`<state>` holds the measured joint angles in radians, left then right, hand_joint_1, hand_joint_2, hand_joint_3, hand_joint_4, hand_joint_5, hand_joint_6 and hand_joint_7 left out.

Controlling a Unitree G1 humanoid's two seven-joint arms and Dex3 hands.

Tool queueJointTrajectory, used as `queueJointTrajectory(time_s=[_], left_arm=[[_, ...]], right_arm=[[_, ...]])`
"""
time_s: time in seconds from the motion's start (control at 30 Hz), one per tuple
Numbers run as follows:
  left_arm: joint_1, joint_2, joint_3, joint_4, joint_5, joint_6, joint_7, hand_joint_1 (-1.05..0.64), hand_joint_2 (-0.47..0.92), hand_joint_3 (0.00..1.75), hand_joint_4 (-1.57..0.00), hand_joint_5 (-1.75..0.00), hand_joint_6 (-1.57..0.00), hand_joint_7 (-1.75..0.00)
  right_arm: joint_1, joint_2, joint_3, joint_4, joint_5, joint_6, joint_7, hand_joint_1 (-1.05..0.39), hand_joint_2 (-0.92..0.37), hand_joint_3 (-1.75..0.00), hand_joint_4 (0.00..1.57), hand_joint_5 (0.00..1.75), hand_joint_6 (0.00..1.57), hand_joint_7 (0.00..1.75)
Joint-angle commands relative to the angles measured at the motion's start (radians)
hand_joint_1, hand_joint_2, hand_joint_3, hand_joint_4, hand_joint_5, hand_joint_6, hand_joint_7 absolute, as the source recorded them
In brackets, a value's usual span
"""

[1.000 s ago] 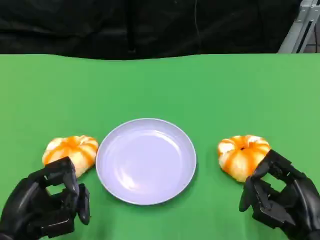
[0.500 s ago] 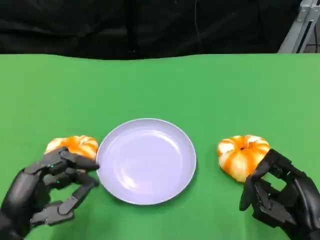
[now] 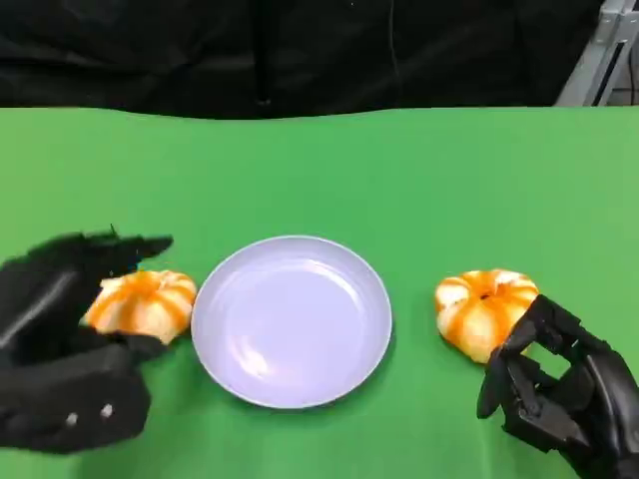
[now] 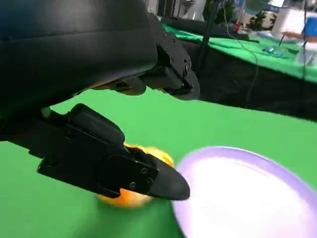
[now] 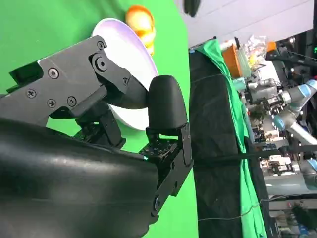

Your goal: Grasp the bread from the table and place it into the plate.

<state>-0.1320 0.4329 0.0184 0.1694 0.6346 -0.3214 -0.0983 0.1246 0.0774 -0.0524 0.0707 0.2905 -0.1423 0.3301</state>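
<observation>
Two orange-and-white round breads lie on the green table, one on each side of a pale lilac plate. The left bread sits between the spread fingers and thumb of my left hand, the fingers reaching over its far side and the thumb on its near side. In the left wrist view the thumb crosses in front of this bread, beside the plate. The right bread lies just ahead of my right hand, whose bent fingers hold nothing. The right wrist view shows that hand and the plate with a bread beyond it.
The green table ends at a black curtain at the back. A metal frame stands at the far right corner. Open green cloth lies behind the plate.
My left hand has opened wide and moved forward, so its fingers and thumb now bracket the left bread. The right hand, the plate and both breads have stayed where they were.
</observation>
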Motion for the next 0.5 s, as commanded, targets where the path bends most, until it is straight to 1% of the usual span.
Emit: queueJointTrajectory(time_s=[0.03, 0.1, 0.2, 0.37, 0.5], left_arm=[[-0.088, 0.053, -0.079, 0.134, 0.061, 0.016, 0.044, -0.81, 0.91, 0.01, -0.32, -0.07, -0.5, -0.01], [-0.123, 0.066, -0.112, 0.193, 0.074, 0.01, 0.061, -0.81, 0.92, 0.01, -0.33, -0.07, -0.48, 0.0], [-0.214, 0.076, -0.187, 0.349, 0.109, 0.008, 0.067, -0.84, 0.92, 0.04, -0.35, -0.06, -0.49, 0.0], [-0.299, 0.064, -0.276, 0.55, 0.115, -0.03, 0.102, -0.85, 0.92, 0.07, -0.38, -0.05, -0.5, 0.0], [-0.335, 0.056, -0.327, 0.641, 0.112, -0.042, 0.131, -0.87, 0.92, 0.09, -0.38, -0.04, -0.49, 0.0]], right_arm=[[-0.004, -0.01, -0.003, 0.002, 0.003, -0.01, 0.001, -0.13, -0.62, -1.06, 0.84, 1.75, 0.63, 1.67], [-0.004, -0.01, -0.003, 0.001, 0.002, -0.008, -0.002, -0.14, -0.62, -1.06, 0.84, 1.75, 0.63, 1.67], [-0.006, -0.004, -0.002, 0.009, -0.006, -0.028, -0.005, -0.13, -0.63, -1.06, 0.84, 1.75, 0.63, 1.67], [-0.006, -0.003, -0.004, 0.009, -0.003, -0.019, -0.009, -0.14, -0.63, -1.04, 0.84, 1.75, 0.64, 1.68], [-0.006, -0.004, -0.004, 0.004, -0.005, -0.008, -0.02, -0.14, -0.62, -1.04, 0.85, 1.75, 0.65, 1.67]])
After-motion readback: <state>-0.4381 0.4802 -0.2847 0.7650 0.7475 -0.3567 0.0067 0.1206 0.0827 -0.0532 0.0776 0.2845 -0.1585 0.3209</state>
